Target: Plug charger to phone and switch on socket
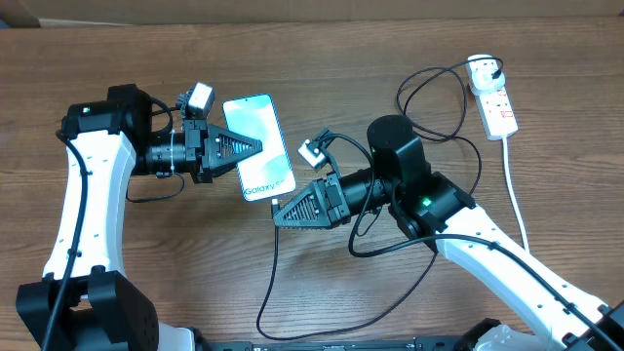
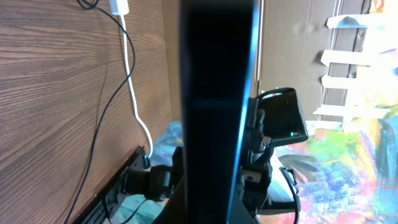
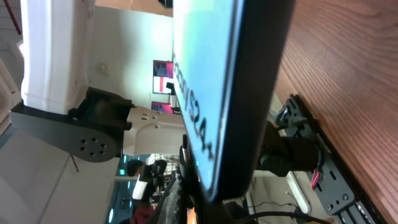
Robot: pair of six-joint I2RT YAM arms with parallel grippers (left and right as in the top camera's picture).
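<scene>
The phone (image 1: 261, 132), its light blue screen lit, is held off the wooden table with my left gripper (image 1: 253, 148) shut on its left long edge. Through the left wrist camera the phone (image 2: 217, 93) is a dark edge-on bar. My right gripper (image 1: 277, 214) is shut on the charger's connector end, right at the phone's lower end with the dark text. In the right wrist view the phone (image 3: 205, 62) fills the middle, and the tip's contact with the port is hidden. The black charger cable (image 1: 268, 283) loops away to its white plug (image 1: 485, 70), which sits in the socket (image 1: 500, 114).
The socket's thick white cord (image 1: 518, 195) runs down the right side of the table, past my right arm. Black cable loops (image 1: 429, 93) lie between my right arm and the socket. The table's far edge is along the top of the overhead view.
</scene>
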